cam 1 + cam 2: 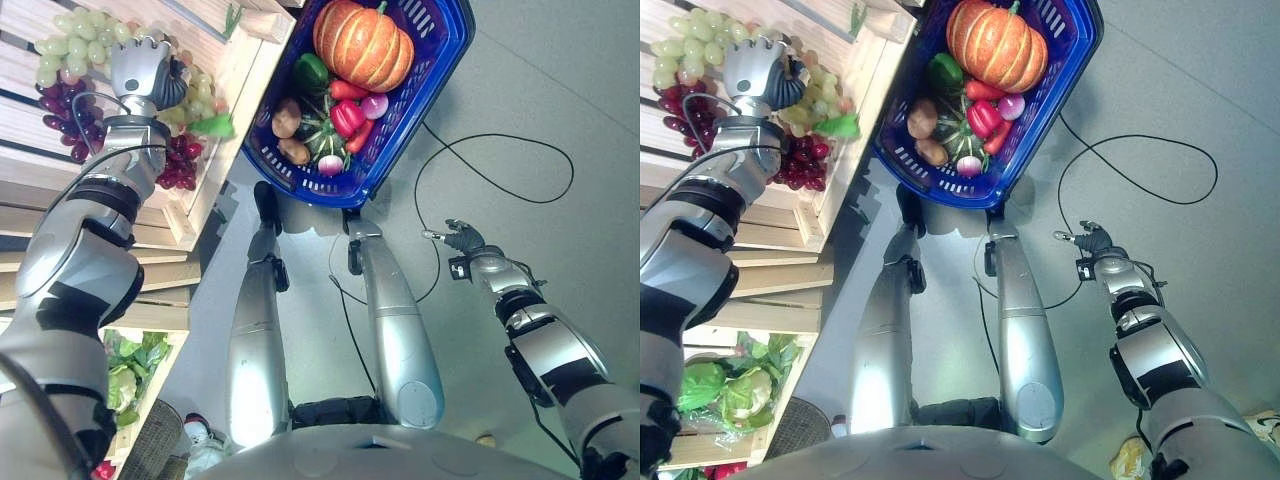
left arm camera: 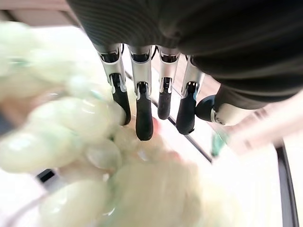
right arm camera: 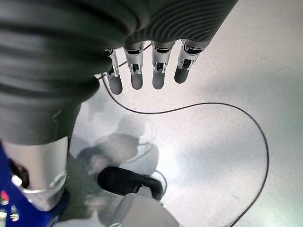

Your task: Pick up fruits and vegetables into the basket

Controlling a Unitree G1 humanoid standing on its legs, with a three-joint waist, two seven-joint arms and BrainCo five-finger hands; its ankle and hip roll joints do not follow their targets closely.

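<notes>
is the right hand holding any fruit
No, the right hand hangs over bare floor with its fingers straight and nothing between them.

Basket [image 1: 432, 60]: glossy blue plastic, slotted walls. Crate [image 1: 245, 70]: pale bare wood, matt. Green grapes [image 1: 75, 42]: smooth, waxy sheen. Floor [image 1: 560, 90]: grey, smooth, matt.
</notes>
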